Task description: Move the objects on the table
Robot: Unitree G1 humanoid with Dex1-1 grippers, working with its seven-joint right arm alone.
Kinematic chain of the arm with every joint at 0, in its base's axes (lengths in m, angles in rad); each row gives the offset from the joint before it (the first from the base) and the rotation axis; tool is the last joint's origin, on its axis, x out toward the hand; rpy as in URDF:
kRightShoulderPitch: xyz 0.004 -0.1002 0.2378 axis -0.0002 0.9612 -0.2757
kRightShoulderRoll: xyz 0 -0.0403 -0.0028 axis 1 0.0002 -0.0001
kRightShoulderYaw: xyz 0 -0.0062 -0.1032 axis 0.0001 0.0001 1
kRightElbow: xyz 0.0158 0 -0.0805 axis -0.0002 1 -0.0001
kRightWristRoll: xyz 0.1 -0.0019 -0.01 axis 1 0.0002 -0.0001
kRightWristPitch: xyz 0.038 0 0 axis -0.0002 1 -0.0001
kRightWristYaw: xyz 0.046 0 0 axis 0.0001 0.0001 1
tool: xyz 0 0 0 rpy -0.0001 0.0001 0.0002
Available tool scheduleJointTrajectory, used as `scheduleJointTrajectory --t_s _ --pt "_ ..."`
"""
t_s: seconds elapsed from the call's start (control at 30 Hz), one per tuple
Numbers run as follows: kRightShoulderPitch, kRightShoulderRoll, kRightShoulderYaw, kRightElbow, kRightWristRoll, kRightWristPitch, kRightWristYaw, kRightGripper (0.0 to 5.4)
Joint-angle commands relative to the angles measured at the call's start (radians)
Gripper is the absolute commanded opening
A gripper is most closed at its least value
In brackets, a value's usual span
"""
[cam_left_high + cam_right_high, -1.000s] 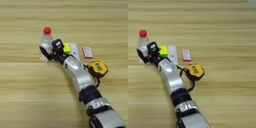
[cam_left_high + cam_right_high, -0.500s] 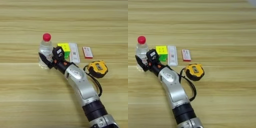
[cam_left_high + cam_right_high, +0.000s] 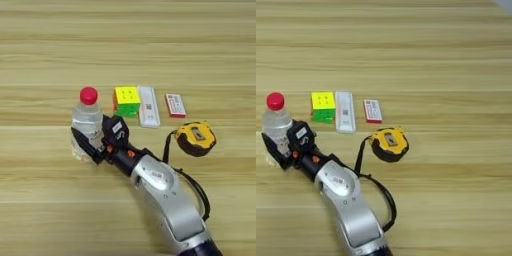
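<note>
Our right claw (image 3: 94, 141) sits closed around the lower body of the water bottle (image 3: 87, 120), one black finger (image 3: 83, 145) on the near-left side of it and the other, bearing a white label, on its right. We read that as a grip, though the clear plastic makes the actual contact hard to confirm. The bottle stands upright, long axis vertical, red cap (image 3: 89, 95) on top, at the left end of the group; it lies directly ahead of the claw, up and left along the line of the silver forearm (image 3: 165, 192), which comes in from the bottom right. Any move from here turns on that: our guess is the bottle goes wherever the claw goes, and a tilt of the wrist tips it. Just right of the bottle, apart from it, is the puzzle cube (image 3: 127, 100), yellow face up, then the white bar (image 3: 148, 105) just beside the cube with its long axis running away from us, then the red-white box (image 3: 175, 105) a little further right. The tape measure (image 3: 197, 138) lies nearer us, beside the forearm, its strap (image 3: 166, 145) looping toward the arm; we can't tell if they touch. The bottle's base shows below the fingers, but we can't say whether it rests on the counter (image 3: 45, 210) or is lifted. The arm's upper part is cut off at the bottom edge.
</note>
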Motion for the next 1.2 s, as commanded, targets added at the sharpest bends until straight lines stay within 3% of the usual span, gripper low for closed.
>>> scheduleJointTrajectory --t_s 0.03,0.4,0.53,1.0,1.2 --pt "0.013 -0.003 0.028 -0.115 0.008 0.000 -0.010 3.15" --pt "0.036 -0.014 0.040 -0.132 0.006 0.005 -0.029 3.14" --pt "0.026 -0.011 0.033 -0.109 0.004 -0.003 -0.043 3.83" --pt "0.011 -0.011 0.035 -0.088 0.004 -0.013 -0.054 5.29" --pt "0.011 -0.013 0.039 -0.096 0.004 -0.013 -0.054 5.36"
